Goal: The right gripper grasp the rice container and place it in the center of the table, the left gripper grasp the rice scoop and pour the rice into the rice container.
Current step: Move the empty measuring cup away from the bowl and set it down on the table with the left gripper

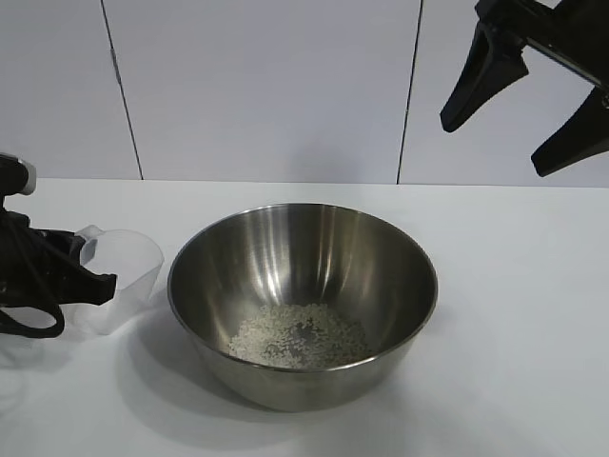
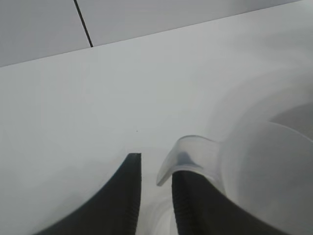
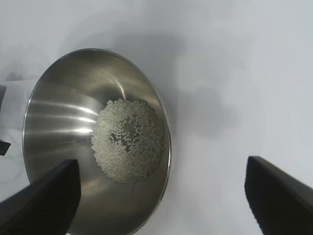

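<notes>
Rice container (image 1: 303, 286), shiny steel bowl, sits mid-table (image 1: 514, 333); rice (image 1: 300, 335) lies in thin ring on bowl floor, bare patch at centre clearest in right wrist view. Rice scoop (image 1: 119, 276), clear and empty, leans tilted just beside bowl's left side. Left gripper (image 1: 90, 271) low at scoop's handle; left wrist view alone shows fingers (image 2: 122, 196) slightly apart, handle (image 2: 183, 156) lying over one fingertip, not pinched. No writing legible. Farther back, right gripper (image 1: 533, 105) hangs above bowl's right side, fingers spread wide, empty.
</notes>
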Robot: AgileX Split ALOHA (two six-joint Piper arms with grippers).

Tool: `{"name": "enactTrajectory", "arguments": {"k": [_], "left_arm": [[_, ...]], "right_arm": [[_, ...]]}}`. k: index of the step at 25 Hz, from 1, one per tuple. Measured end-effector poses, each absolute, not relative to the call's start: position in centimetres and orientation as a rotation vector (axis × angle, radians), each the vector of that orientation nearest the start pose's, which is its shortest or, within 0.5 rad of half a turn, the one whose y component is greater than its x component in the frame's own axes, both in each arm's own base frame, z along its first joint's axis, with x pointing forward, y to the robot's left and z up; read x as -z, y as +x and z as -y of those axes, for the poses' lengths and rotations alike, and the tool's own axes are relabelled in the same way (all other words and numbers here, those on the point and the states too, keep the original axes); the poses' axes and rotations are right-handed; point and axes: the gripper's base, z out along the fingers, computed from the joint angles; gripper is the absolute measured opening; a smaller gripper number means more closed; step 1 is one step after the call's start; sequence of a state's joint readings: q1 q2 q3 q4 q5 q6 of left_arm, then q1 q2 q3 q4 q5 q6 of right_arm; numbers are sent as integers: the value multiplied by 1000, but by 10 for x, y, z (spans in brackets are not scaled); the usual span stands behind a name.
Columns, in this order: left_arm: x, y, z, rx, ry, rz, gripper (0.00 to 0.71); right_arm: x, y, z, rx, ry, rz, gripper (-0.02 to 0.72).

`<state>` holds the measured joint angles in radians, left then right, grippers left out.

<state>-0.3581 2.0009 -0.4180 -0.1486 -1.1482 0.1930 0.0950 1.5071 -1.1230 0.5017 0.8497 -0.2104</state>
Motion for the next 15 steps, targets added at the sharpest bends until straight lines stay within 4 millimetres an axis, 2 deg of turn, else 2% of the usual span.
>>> {"name": "enactTrajectory", "arguments": {"k": [15], "left_arm": [[-81,264,84,7,359,-1921,176]], "right_arm": [[-280,302,-62,-567,-68,-2646,631]]}}
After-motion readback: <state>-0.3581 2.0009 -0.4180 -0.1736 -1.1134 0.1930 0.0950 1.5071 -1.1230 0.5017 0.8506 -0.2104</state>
